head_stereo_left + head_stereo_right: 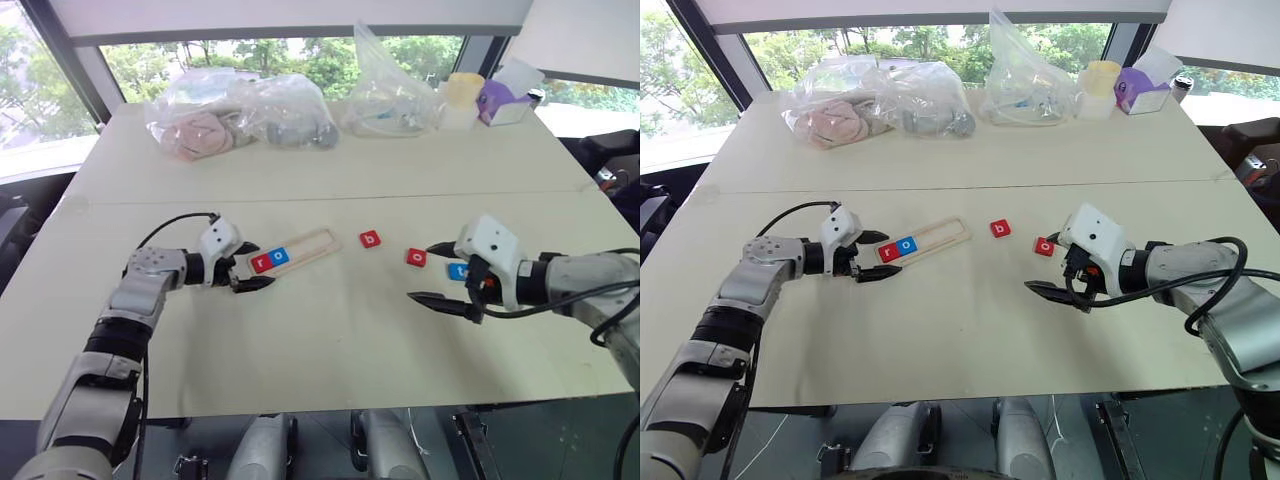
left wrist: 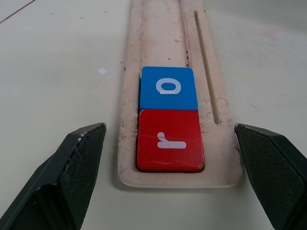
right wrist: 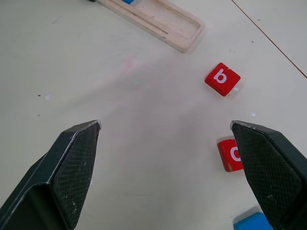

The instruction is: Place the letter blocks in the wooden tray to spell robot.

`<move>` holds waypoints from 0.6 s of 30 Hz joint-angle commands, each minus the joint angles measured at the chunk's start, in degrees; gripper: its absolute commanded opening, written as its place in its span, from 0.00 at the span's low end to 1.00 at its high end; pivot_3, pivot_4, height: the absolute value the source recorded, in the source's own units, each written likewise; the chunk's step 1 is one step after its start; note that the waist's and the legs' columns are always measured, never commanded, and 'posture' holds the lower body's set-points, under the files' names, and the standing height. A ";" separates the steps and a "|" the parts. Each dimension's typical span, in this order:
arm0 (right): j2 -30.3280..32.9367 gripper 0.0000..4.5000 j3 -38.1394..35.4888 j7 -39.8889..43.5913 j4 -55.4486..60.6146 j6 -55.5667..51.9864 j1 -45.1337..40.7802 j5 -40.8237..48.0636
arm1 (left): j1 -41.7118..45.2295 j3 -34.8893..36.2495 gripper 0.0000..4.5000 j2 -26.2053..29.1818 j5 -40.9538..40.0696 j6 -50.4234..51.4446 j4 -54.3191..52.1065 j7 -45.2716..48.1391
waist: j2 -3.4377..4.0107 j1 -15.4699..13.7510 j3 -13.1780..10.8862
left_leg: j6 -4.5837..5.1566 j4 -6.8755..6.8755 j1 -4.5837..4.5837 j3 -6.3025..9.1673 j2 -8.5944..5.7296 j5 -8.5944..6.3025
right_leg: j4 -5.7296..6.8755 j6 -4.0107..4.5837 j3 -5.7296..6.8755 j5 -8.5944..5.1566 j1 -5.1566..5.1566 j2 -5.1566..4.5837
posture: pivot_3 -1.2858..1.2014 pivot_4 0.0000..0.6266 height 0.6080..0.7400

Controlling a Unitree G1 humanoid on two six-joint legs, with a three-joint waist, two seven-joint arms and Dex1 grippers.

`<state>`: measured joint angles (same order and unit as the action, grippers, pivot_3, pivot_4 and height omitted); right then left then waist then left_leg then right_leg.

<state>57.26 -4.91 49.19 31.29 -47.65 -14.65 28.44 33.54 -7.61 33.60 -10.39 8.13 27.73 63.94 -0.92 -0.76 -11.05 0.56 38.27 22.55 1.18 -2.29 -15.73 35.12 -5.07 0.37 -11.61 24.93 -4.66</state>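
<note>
Blue t block (image 1: 457,271) half hidden behind right gripper (image 1: 437,272), jaws wide, empty. Left gripper (image 2: 168,158) spread around wooden tray (image 1: 318,243) end w/ red r (image 2: 169,140), blue o (image 2: 168,88); red b (image 3: 222,79), red o (image 1: 416,257) loose on table

Wooden tray (image 1: 305,247) holding red r (image 2: 169,140) and blue o (image 2: 168,88), red b (image 1: 370,239), red o (image 1: 416,257), blue t (image 1: 457,271) loose nearby
</note>
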 commanded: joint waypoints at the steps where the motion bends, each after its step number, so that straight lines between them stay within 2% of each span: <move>1: 0.38 0.99 -1.53 -0.09 1.34 0.58 -0.06 0.26 | 0.62 -0.32 1.00 -0.29 1.71 -0.94 1.14 -0.30 | 0.00 0.00 0.00 | 0.00 0.00 0.00 0.00 0.00 0.00 | 0.00 0.00 0.00 0.00 0.00 0.00 | 0.52 0.24 0.89; 15: 0.84 0.99 -0.65 0.40 0.87 1.48 -0.44 -0.97 | -0.03 -1.02 1.00 -0.97 4.02 1.26 5.66 -0.66 | 0.10 0.00 0.24 | 0.00 0.07 -0.27 0.01 0.00 0.00 | 0.03 0.04 0.01 0.00 -0.29 0.01 | 0.52 0.24 0.89; 18: 0.85 1.00 -0.62 0.45 0.82 1.54 -0.49 -1.09 | -0.31 -1.04 0.83 -1.04 4.06 1.23 5.55 -0.58 | 0.11 0.04 0.28 | 0.00 0.07 -0.27 0.01 0.00 0.00 | 0.03 0.04 0.01 0.00 -0.29 0.01 | 0.52 0.24 0.89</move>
<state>57.35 -4.78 49.51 31.28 -47.06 -14.50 27.68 34.66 -7.49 32.31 -8.11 7.46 31.28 63.13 -0.81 -0.73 -10.76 0.57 38.34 22.28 1.20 -2.28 -15.72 35.15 -5.04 0.37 -11.61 24.64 -4.65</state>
